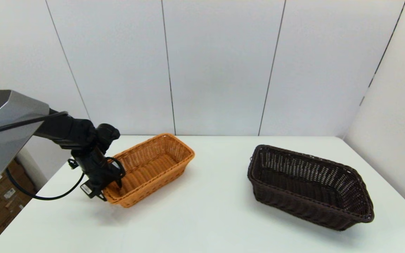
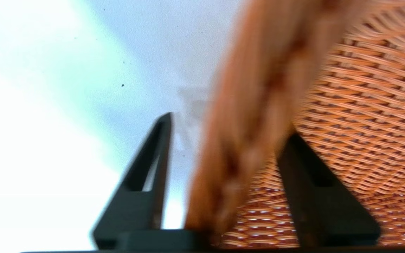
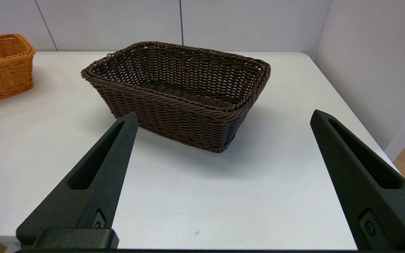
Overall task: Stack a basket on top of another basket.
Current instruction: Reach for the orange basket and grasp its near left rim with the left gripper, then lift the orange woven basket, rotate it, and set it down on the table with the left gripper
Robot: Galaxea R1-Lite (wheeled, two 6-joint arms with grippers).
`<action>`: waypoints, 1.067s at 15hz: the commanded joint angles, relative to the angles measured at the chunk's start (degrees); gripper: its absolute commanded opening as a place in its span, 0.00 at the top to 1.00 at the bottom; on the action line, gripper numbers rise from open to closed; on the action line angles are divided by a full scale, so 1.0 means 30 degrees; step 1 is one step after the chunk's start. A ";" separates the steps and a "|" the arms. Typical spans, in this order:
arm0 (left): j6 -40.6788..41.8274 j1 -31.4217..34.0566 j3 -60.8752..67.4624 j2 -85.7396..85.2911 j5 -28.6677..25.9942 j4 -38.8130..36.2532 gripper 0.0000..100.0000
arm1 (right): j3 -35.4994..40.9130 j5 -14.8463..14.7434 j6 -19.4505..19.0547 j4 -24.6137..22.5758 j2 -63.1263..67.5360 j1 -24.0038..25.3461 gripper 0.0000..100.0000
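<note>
The dark brown basket rests upright on the right half of the table, untouched, and it also fills the middle of the right wrist view. The orange-tan basket sits on the left half. My left gripper is at that basket's near-left end. In the left wrist view its open fingers straddle the braided rim: one finger is inside against the woven wall, the other outside with a small gap. My right gripper hangs wide open and empty, short of the dark basket, out of the head view.
The white table is walled by white panels behind and on the right. Its left edge drops off beside my left arm, with cardboard boxes on the floor below. A wide strip of bare tabletop separates the two baskets.
</note>
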 commanded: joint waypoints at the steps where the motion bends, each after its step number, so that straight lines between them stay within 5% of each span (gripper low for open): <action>1: -0.0109 -0.0006 -0.0017 -0.0022 -0.0025 0.0036 1.00 | 0.0000 -0.0008 -0.0001 0.0003 -0.0005 0.0016 0.00; 9: 0.0477 -0.0064 -0.0163 -0.0959 -0.0348 0.0006 1.00 | 0.0000 -0.0008 -0.0001 0.0003 -0.0005 0.0016 0.00; 16: 0.5780 -0.1676 -0.0075 -0.2659 -0.3365 -0.0169 1.00 | 0.0000 -0.0008 -0.0001 0.0003 -0.0005 0.0016 0.00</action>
